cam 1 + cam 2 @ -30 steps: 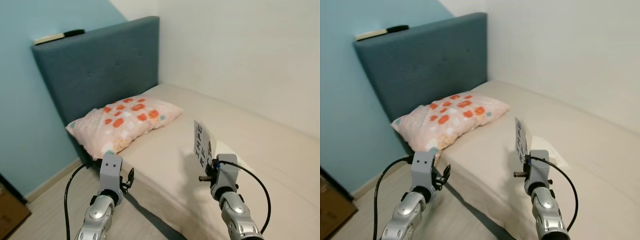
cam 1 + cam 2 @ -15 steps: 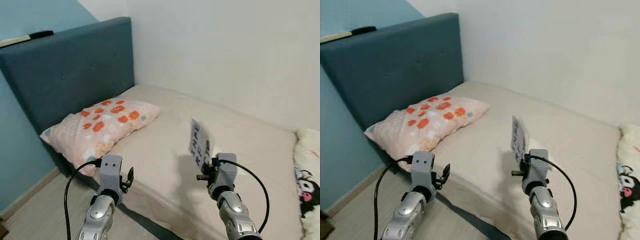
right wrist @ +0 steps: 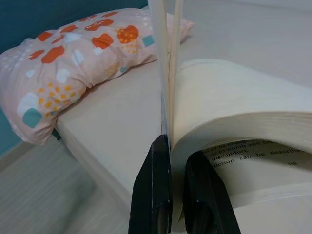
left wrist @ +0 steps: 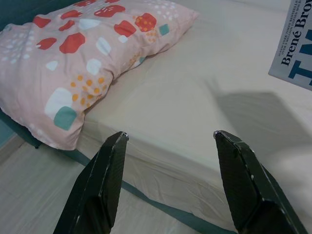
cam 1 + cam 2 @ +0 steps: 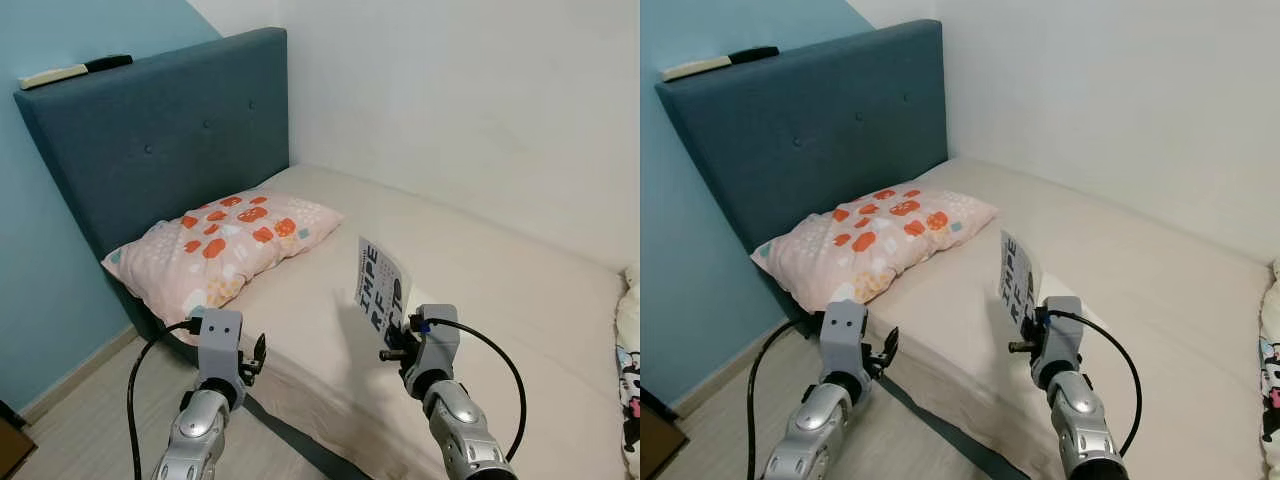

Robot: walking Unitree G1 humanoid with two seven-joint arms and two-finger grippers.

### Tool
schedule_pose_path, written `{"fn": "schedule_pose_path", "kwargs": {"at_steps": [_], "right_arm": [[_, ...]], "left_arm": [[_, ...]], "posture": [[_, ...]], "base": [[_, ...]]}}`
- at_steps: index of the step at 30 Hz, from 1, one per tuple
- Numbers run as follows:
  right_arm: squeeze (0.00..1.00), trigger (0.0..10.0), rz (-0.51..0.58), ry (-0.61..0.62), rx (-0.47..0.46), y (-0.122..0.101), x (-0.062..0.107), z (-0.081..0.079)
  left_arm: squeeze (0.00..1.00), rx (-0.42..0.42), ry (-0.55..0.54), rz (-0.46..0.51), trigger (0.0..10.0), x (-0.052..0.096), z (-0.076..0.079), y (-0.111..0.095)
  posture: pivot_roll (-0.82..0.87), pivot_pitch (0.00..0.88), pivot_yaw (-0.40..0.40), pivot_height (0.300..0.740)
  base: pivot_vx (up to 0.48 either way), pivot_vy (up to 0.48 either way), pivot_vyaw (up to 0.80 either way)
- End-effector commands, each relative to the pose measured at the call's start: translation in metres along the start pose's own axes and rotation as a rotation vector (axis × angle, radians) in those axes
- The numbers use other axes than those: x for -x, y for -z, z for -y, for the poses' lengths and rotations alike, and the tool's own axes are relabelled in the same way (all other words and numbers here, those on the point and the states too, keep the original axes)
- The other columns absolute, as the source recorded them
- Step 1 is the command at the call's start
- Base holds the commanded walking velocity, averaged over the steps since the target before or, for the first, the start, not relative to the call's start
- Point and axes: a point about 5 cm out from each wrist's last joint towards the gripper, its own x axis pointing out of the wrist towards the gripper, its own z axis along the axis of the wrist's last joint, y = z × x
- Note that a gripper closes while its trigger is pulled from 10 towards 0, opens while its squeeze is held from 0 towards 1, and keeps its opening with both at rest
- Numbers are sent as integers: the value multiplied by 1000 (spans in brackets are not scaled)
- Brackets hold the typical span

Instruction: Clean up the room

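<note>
Carrying step: right gripper (image 3: 176,161) clamped on book (image 5: 380,285) cover, held over bed (image 5: 480,270) edge, right of pillow (image 5: 225,245). Left gripper (image 4: 168,141) empty, fingers apart. Next: find spot, set book down.

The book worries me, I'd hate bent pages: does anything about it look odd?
Yes. The right gripper pinches a thick bunch of pages together with the book's cover, which stands upright while its pages sag open over the bed.
</note>
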Motion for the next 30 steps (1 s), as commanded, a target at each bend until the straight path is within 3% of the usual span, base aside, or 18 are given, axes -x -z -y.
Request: {"fn": "schedule_pose_path", "kwargs": {"at_steps": [1, 12, 25, 30], "right_arm": [[0, 10000, 41, -10, -15, -10, -3, -1], [0, 10000, 45, -20, -19, -10, -2, -3], [0, 10000, 40, -22, -19, -8, -1, -5], [0, 10000, 40, -20, -17, -8, 0, -4]], "left_arm": [[0, 4, -1, -17, 10000, 1, 1, 3], [0, 17, 14, -8, 10000, 0, 2, 2], [0, 35, 33, 13, 10000, 1, 3, -2], [0, 21, 24, 27, 10000, 1, 2, -2]], "posture": [[10, 80, -14, 740], [10, 78, -14, 740], [8, 79, -13, 740], [8, 79, -13, 740]], "base": [[0, 0, 0], [0, 0, 0], [391, 0, 0], [124, 0, 0]]}}
